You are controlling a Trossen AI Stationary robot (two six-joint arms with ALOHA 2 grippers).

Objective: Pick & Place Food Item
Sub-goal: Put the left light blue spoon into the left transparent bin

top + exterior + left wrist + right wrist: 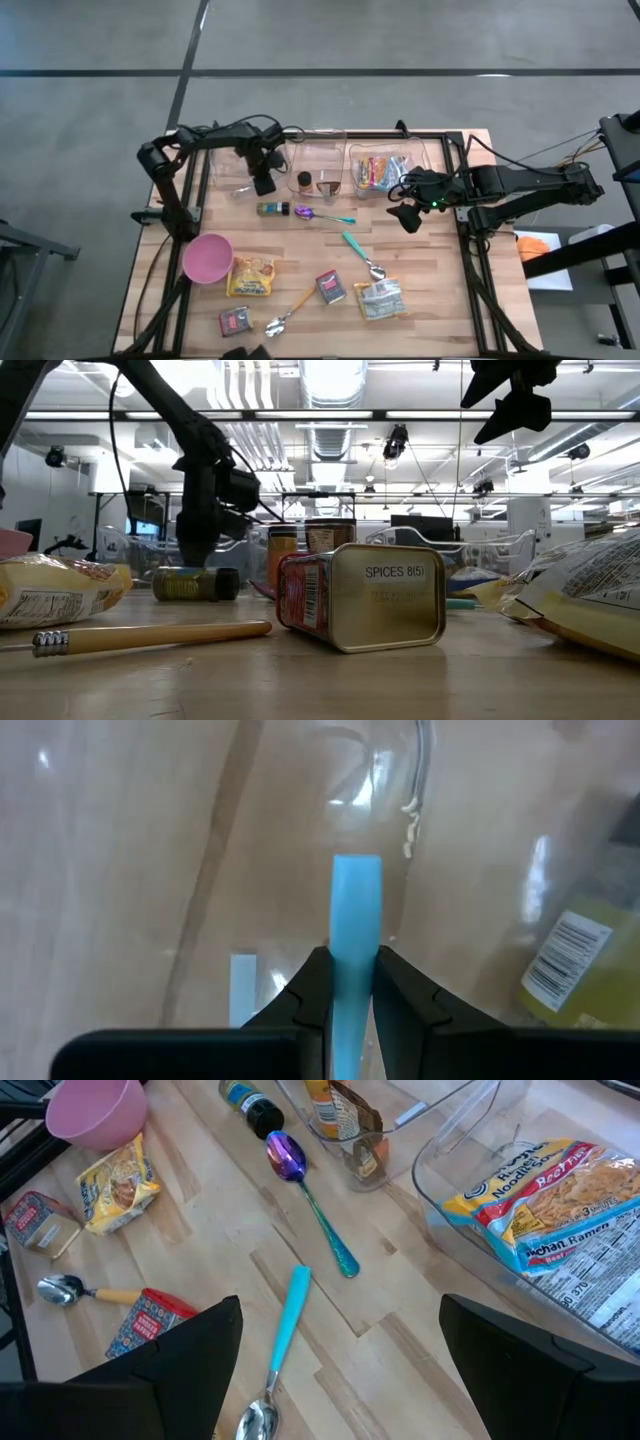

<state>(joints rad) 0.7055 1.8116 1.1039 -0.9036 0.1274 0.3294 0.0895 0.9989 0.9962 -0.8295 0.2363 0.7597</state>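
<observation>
My left gripper [352, 962] points down at the near right corner of the clear left bin [232, 165] and is shut on a flat light blue bar [356, 900]. In the high view the left gripper [263, 184] hides the bar. My right gripper [405, 215] hangs open above the table's right middle, with nothing between its fingers. On the wood below it lie a teal-handled spoon [283, 1342] and a purple spoon [300, 1180]. A yellow packet [250, 277] and a red spice tin [330, 288] lie flat near the front. My left gripper pinches the light blue bar between its two fingers [310, 982] from above, pointing down. The bar runs along the fingers and its flat free end [356, 868] sticks out below them. Whether that end touches the bin, I cannot tell.
A middle bin [318, 165] holds spice jars, and a right bin [395, 165] holds ramen packets [545, 1205]. A dark-capped bottle [272, 209] lies just in front of the left gripper. A pink bowl [207, 258], a second tin [236, 321] and a wooden-handled spoon [290, 312] lie nearer the front.
</observation>
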